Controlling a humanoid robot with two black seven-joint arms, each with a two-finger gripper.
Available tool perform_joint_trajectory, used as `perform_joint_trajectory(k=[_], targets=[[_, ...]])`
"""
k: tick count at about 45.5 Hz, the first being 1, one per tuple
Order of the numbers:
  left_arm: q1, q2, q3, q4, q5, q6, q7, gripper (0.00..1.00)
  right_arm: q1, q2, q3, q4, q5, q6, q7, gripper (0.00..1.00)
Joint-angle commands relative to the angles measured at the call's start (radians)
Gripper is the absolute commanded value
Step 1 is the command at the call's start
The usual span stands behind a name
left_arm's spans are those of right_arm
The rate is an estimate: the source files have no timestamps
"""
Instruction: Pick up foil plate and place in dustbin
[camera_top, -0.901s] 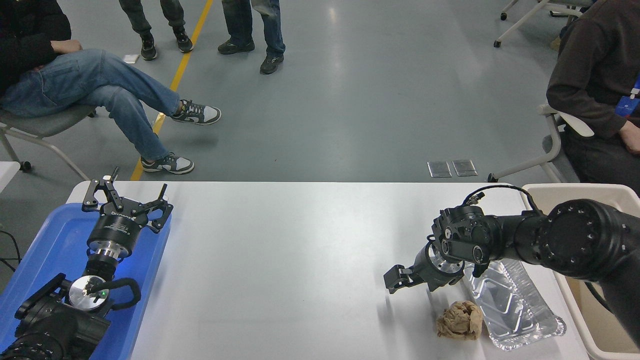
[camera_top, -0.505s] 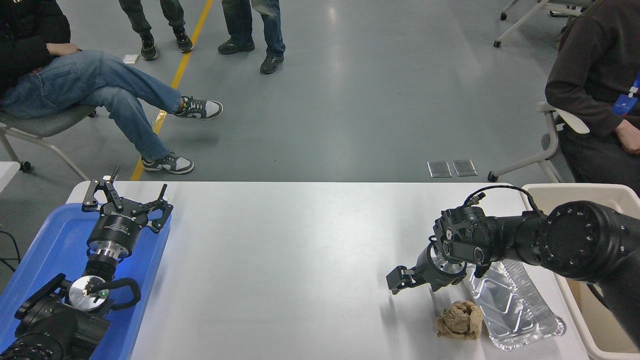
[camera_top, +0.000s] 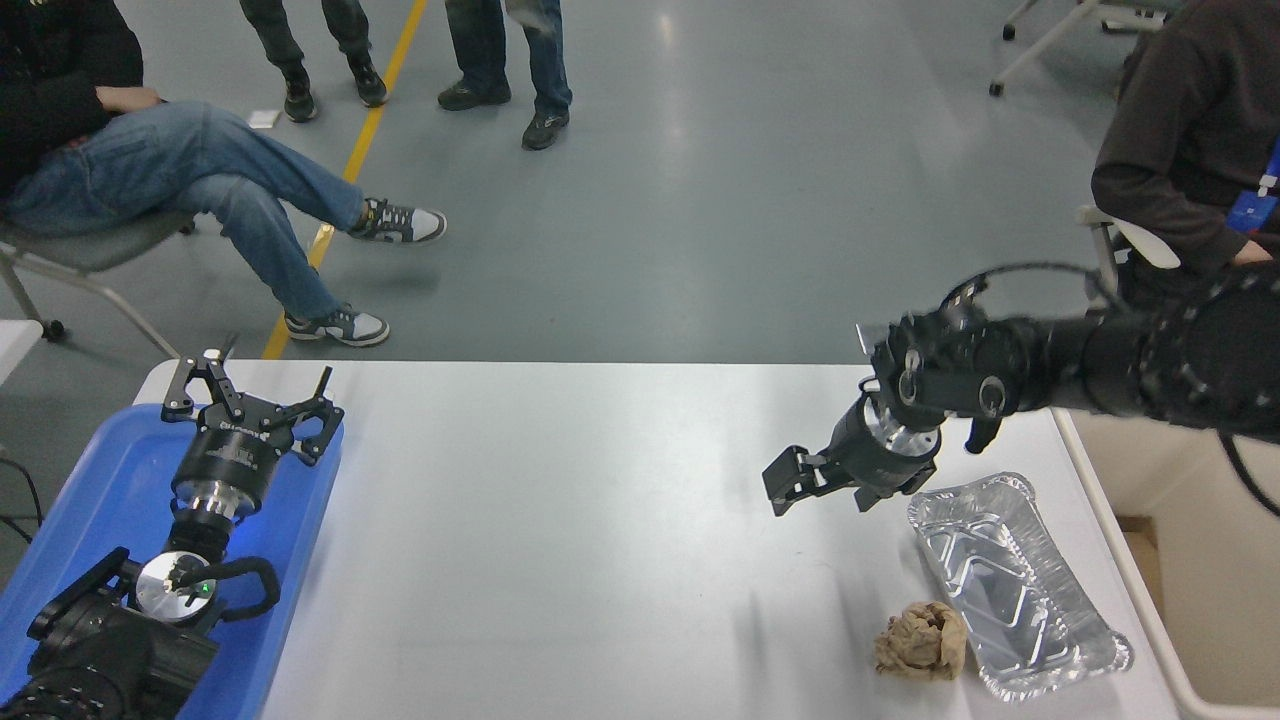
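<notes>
step: approach. right end effector (camera_top: 790, 482) empty, opening unclear, above desk (camera_top: 560, 520); next: descend onto foil plate (camera_top: 1015, 585) at right edge.

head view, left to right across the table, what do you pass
blue tray with left gripper over it → right gripper → brown paper ball → foil plate → dustbin
</notes>
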Motion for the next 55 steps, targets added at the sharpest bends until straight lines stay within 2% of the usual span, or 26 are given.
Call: perform_joint_trajectory(k=[1,10,18,29,33,39,43,48,55], targets=[[-0.001,0.001,0.000,0.001,0.000,0.000,0.000,0.99,0.418,-0.197,-0.142,0.250,0.003,0.089,-0.004,1.00],[-0.001,0.001,0.000,0.001,0.000,0.000,0.000,0.99,0.668,-0.295,-0.248,0.384,-0.011,0.089,-0.019,1.00],[-0.002,0.001,0.002,0.001,0.000,0.000,0.000,0.99,0.847,-0.290,-0.318,0.439,-0.011,0.089,-0.019,1.00],[-0.002,0.001,0.003,0.001,0.000,0.000,0.000,0.99,0.874,-0.277,-0.344,0.440,-0.020,0.089,-0.021,1.00],[-0.002,0.001,0.003,0.001,0.000,0.000,0.000,0.99,0.849,-0.281,-0.361,0.428,-0.093,0.089,-0.021,1.00],[-0.002,0.001,0.003,0.001,0.000,0.000,0.000,0.99,0.747,-0.307,-0.412,0.417,-0.285,0.089,-0.019,1.00],[-0.002,0.001,0.003,0.001,0.000,0.000,0.000,0.99,0.639,-0.336,-0.453,0.407,-0.351,-0.056,-0.021,1.00],[-0.002,0.001,0.003,0.001,0.000,0.000,0.000,0.99,0.483,-0.344,-0.464,0.384,-0.357,-0.228,-0.019,1.00],[-0.002,0.001,0.005,0.001,0.000,0.000,0.000,0.99,0.240,-0.370,-0.408,0.306,-0.351,-0.376,-0.013,1.00]])
